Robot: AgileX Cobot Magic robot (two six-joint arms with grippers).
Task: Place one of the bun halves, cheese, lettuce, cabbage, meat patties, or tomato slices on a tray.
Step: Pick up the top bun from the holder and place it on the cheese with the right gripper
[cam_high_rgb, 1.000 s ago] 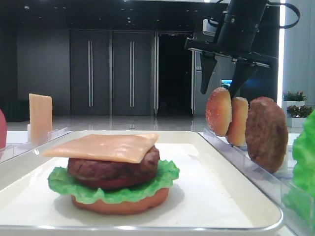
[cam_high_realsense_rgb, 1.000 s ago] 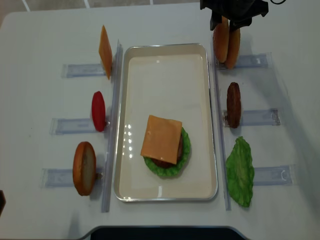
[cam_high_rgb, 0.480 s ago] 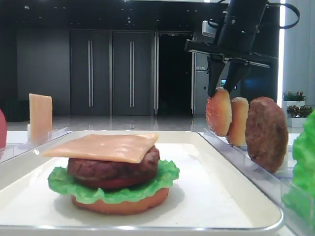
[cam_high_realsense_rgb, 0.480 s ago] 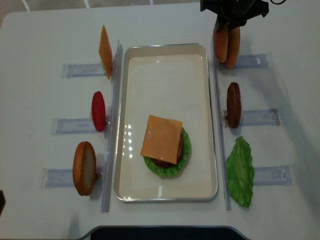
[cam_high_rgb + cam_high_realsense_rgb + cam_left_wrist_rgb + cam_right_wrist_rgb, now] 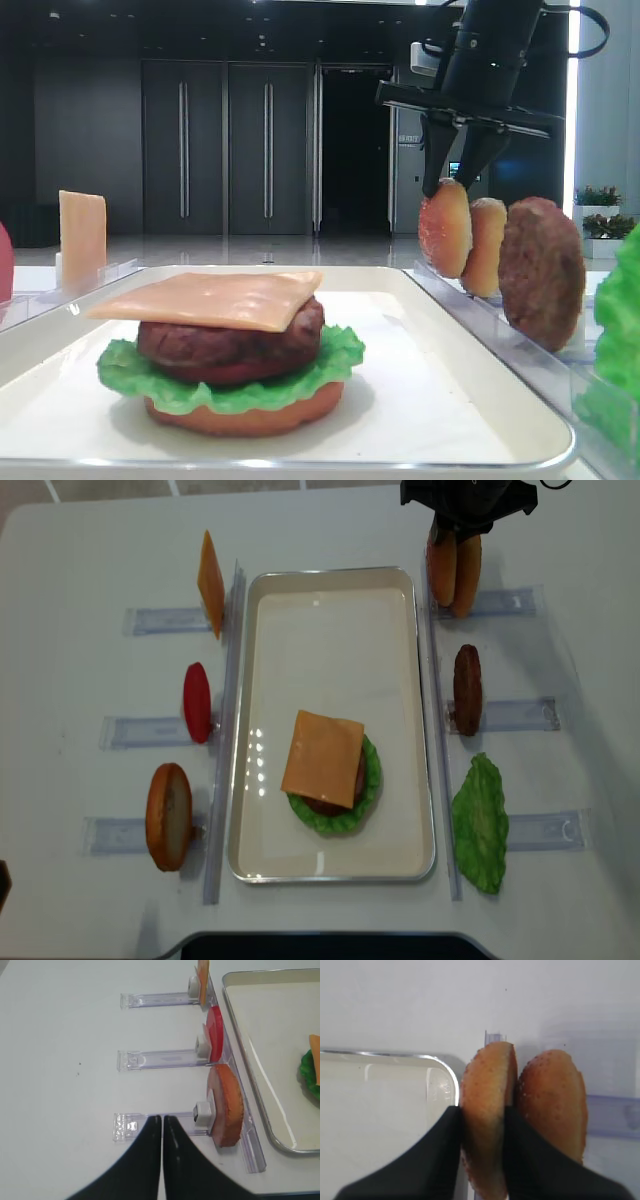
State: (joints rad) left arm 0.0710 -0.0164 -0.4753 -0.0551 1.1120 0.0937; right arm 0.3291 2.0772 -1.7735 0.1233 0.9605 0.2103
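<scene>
**Right arm has the bun top pinched, tray sits off to its left**

Grabbing the bun is pretty much done here, by the look of it. The right gripper [image 5: 482, 1135] has its two black fingers clamped on either face of the sesame bun top [image 5: 487, 1110], which stands on edge in the clear rack [image 5: 495, 602] at the far right end of the table. A second bun half [image 5: 551, 1100] stands right beside it, touching or nearly so on the side away from the tray, and it sits outside the fingers, so only one bun is in the grip.

What matters for the next move: the bun is upright, flat faces pointing sideways, and the fingers come down from above onto its top edge. The white tray [image 5: 330, 580] lies just beside the rack, toward the robot's left, and the half-built burger with its cheese slice [image 5: 322, 758] on top sits further down the tray, nearer the front. So I'd guess the bun has to go up out of the rack first, then across and toward the near end, and get tipped flat.

The left gripper [image 5: 161, 1132] is fully closed on nothing, parked over the table near the orange bun bottom [image 5: 227, 1105] in its own rack. It's well away from the bun top, so the right arm is clearly the one for this.
</scene>
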